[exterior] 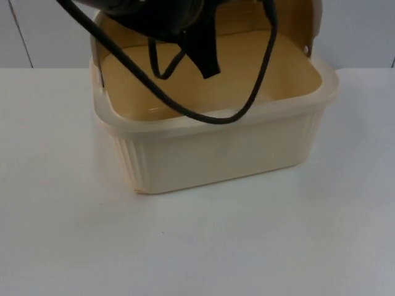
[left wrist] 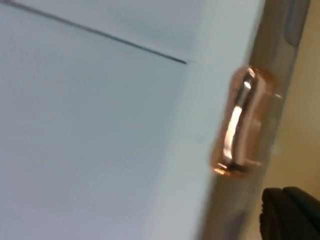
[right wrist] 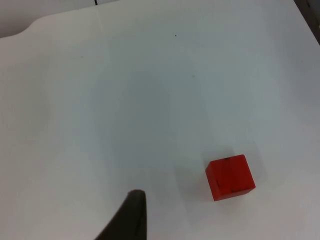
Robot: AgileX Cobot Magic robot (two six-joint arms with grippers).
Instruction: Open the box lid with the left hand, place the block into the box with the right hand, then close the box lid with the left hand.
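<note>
Left gripper [exterior: 207, 58] sits above the open cream box [exterior: 216, 148], a black finger hanging down over the interior near the back wall; can't tell if its fingers are apart or together. Box lid [exterior: 271, 18] is up, standing behind the box against the grey partition wall [exterior: 358, 31]. Left wrist view: shiny copper-coloured latch [left wrist: 240, 125] on the lid edge, black fingertip [left wrist: 290, 215] just beside it, contact unclear. Box interior looks bare as far as visible. Right gripper [right wrist: 127, 217] hovers over the white table [right wrist: 125, 100]; one dark fingertip visible, finger state can't tell. Red block [right wrist: 230, 177] rests flat on the table near that fingertip, apart from it, not gripped.
</note>
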